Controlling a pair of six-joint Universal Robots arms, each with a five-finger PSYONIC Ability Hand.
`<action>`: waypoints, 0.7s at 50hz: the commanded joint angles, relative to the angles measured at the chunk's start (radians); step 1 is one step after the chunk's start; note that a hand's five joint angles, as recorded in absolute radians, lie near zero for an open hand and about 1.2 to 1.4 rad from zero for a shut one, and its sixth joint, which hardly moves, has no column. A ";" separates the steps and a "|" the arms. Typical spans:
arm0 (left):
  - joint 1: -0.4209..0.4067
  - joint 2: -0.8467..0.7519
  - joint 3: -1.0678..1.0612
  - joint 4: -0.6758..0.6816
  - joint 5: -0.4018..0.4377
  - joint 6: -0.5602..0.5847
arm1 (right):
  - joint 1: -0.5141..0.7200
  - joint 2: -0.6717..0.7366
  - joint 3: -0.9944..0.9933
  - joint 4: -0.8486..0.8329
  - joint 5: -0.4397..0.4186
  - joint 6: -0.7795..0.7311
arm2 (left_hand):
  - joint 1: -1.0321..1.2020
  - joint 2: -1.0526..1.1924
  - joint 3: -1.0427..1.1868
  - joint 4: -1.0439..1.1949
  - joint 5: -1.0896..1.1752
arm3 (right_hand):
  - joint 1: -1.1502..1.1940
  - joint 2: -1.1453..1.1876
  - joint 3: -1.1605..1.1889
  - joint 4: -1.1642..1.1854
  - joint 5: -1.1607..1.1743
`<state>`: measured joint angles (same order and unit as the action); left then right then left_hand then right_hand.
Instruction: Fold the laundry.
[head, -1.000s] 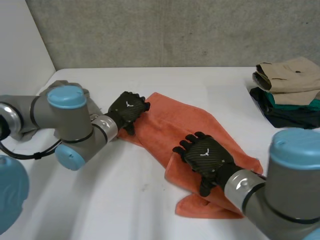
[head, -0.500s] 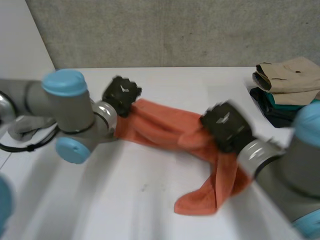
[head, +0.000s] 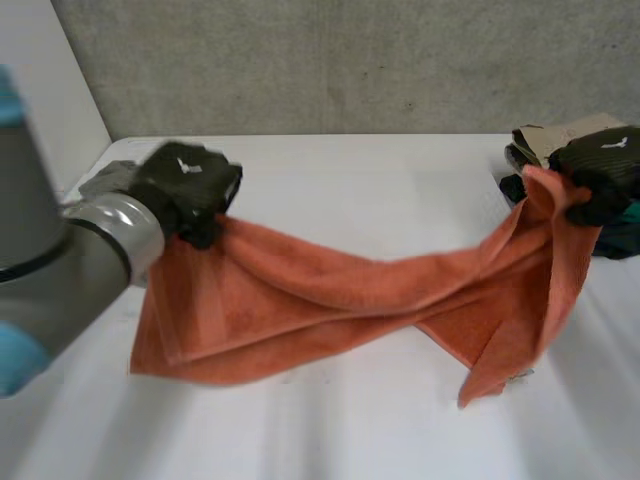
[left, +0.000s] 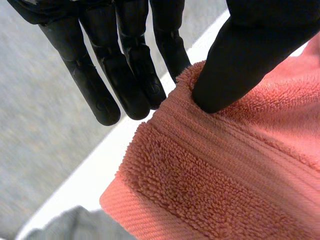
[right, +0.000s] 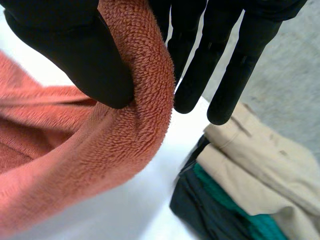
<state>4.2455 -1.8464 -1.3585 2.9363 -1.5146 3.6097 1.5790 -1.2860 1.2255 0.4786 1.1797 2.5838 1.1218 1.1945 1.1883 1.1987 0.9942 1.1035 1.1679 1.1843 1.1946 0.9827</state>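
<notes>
My head camera sits behind and between the arms, looking down across the white table to the grey wall. Each wrist camera looks along its own palm, very close on the left hand or the right hand. The head and right wrist views share the orange towel and the folded stack.

towel: rough looped terry cloth, ribbed border | fingers: smooth, matt
</notes>
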 joint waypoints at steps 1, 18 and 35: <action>0.010 -0.258 0.237 0.101 -0.042 0.001 | 0.036 0.135 -0.057 -0.245 0.018 0.067 | 0.275 0.202 0.208 0.198 0.227 | 0.293 0.228 0.212 0.202 0.239; 0.030 -0.018 0.258 0.514 -0.090 -0.114 | 0.049 -0.021 -0.009 -0.944 0.057 0.506 | 0.275 0.202 0.208 0.198 0.227 | 0.293 0.228 0.212 0.202 0.239; 0.042 0.049 -0.093 0.264 -0.096 -0.115 | -0.097 0.122 0.045 -0.390 -0.319 0.233 | 0.275 0.202 0.208 0.198 0.227 | 0.293 0.228 0.212 0.202 0.239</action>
<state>4.2809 -1.7612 -1.3688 3.2492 -1.6099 3.4913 1.4915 -1.2707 1.2445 -0.0753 0.9046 3.0411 1.1224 1.1986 1.1940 1.2033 0.9942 1.1035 1.1679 1.1874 1.1976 0.9862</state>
